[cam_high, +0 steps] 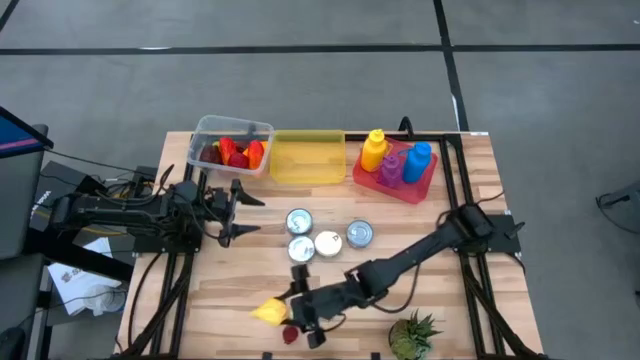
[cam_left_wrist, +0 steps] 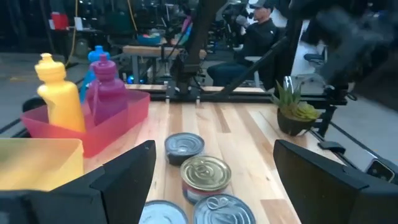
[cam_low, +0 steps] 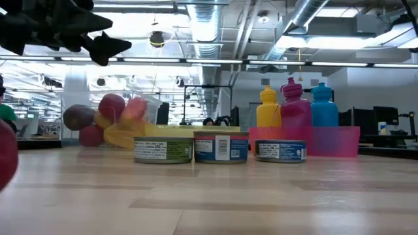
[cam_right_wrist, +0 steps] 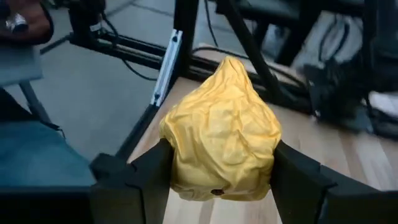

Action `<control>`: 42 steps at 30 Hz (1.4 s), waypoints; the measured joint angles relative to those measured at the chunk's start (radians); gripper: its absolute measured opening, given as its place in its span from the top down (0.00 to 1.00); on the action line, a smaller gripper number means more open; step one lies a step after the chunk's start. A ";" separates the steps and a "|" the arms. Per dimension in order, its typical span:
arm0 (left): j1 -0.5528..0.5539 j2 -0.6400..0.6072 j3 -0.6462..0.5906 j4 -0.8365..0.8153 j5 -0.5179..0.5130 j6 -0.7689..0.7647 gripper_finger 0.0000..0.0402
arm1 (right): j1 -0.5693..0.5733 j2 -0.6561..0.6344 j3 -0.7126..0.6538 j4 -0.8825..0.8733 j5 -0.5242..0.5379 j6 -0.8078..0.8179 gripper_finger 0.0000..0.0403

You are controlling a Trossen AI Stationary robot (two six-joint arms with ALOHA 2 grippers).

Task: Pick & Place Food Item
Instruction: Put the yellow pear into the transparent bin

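A yellow, crinkled, pear-shaped food item sits between the fingers of my right gripper near the table's front edge, left of the middle. In the high view the item shows at the fingertips. A small red food item lies on the wood just in front of it and shows as a red blur in the low view. My left gripper hovers open at the table's left, pointing level toward the cans, with nothing between its fingers. My right gripper pinches the yellow item's wide lower part between its two fingers, one on each side. The fingers come from the table's right, slanting a little downward. The item's narrow end points away from the gripper, and it appears lifted clear of the wood.
Several tin cans stand mid-table. Along the far edge are a clear bin of red and orange food, a yellow bin and a pink tray with three bottles. A small potted plant stands at the front right.
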State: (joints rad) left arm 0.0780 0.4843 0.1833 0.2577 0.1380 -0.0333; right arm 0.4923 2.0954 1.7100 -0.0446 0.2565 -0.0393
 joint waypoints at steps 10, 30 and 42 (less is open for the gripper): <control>0.000 -0.010 0.000 0.047 -0.073 0.070 0.21 | -0.111 0.007 -0.345 0.753 -0.092 -0.116 0.47; 0.099 -0.151 0.000 0.101 -0.138 0.082 0.21 | -0.403 0.004 -0.489 0.951 -0.150 -0.075 0.47; 0.113 -0.217 0.000 0.112 -0.025 -0.055 0.21 | -0.506 0.004 -0.489 1.111 -0.204 -0.153 0.47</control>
State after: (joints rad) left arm 0.1905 0.2676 0.1833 0.3699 0.1133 -0.0878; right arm -0.0136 2.0998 1.2205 1.0664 0.0528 -0.1925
